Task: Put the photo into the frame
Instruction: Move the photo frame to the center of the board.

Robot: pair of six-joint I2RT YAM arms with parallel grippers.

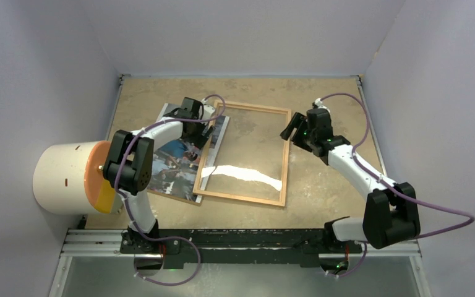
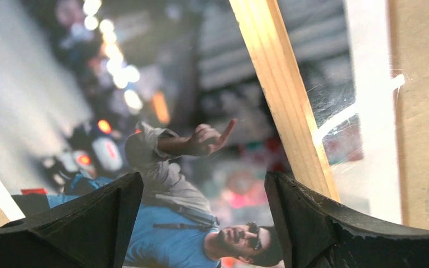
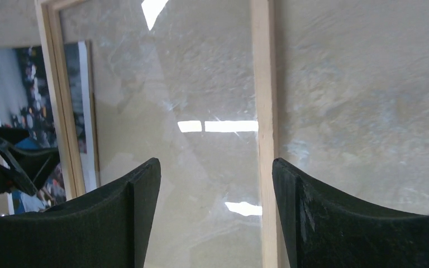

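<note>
Down on the tan table point(image 1: 321, 185), starting big: at the left edge, got a white drum point(image 1: 62, 176) with an orange end, lying on its side. Next, mid-table, finding the light-wood frame point(image 1: 286, 154) lying flat, glass throwing back the lights. Just left of it, spotting the photo point(image 1: 173, 167), face up, right edge tucked under the frame's left rail and showing through the glass. Hovering over the photo with the left gripper point(image 2: 204, 184), jaws spread wide, pinching nothing. Hanging above the frame's right rail with the right gripper point(image 3: 217, 167), jaws likewise parted, gripping nothing.
</note>
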